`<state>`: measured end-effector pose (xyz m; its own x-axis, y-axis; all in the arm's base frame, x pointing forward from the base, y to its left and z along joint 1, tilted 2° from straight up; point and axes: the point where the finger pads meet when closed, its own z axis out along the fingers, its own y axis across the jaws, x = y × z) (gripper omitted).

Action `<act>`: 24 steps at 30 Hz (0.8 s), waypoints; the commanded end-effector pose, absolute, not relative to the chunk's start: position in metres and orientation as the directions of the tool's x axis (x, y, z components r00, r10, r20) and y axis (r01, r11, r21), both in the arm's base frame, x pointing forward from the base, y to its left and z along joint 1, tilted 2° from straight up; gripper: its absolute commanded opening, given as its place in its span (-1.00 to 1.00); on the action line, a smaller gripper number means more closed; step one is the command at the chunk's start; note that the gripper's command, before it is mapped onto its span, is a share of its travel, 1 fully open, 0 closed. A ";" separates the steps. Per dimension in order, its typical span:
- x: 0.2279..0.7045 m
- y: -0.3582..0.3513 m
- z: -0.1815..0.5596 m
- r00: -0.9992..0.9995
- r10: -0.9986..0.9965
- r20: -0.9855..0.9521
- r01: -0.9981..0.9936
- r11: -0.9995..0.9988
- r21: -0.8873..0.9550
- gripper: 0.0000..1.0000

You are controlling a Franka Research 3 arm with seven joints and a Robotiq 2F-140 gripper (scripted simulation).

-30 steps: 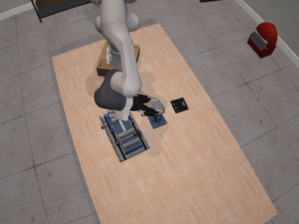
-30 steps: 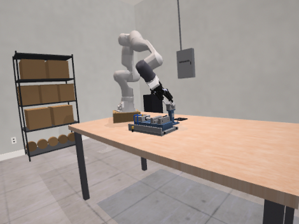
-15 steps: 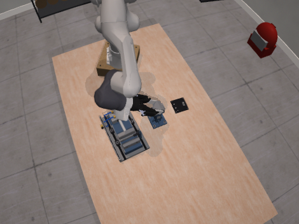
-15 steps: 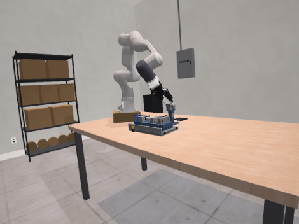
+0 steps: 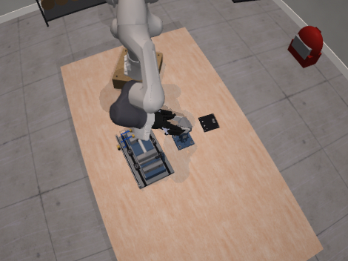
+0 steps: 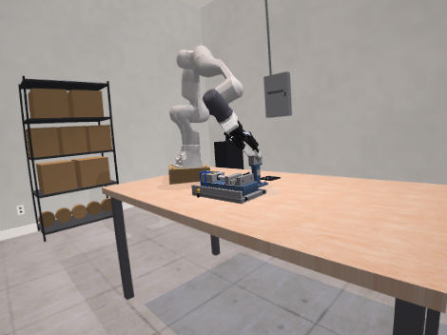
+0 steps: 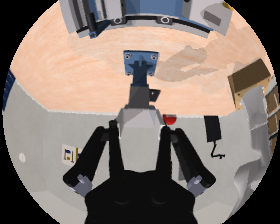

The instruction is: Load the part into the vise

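My gripper [image 5: 177,126] is shut on the grey part [image 5: 183,123], reaching sideways from the arm. In the wrist view the part [image 7: 139,118] fills the gap between the two black fingers. The part is right at the top of the blue V-block [image 5: 183,141], which also shows in the wrist view [image 7: 140,72]; I cannot tell whether they touch. The slot's side is hidden. The black infeed plate [image 5: 208,123] is empty to the right.
The arm's tan base block [image 5: 124,75] stands behind the vise. From the side view the vise [image 6: 230,187] and V-block [image 6: 257,172] sit close together near the table's far end. A shelf with boxes [image 6: 67,153] stands off the table.
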<state>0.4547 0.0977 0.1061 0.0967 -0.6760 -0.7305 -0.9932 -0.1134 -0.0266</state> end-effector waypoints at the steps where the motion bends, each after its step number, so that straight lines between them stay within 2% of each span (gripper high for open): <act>1: 0.454 0.097 0.109 0.093 -0.675 -0.732 -0.993 -0.112 -0.023 -1.00; 24: 0.453 0.097 0.122 0.093 -0.675 -0.732 -0.993 -0.112 -0.023 -1.00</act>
<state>0.4549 0.0977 0.1190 0.1032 -0.6754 -0.7302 -0.9926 -0.1171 -0.0320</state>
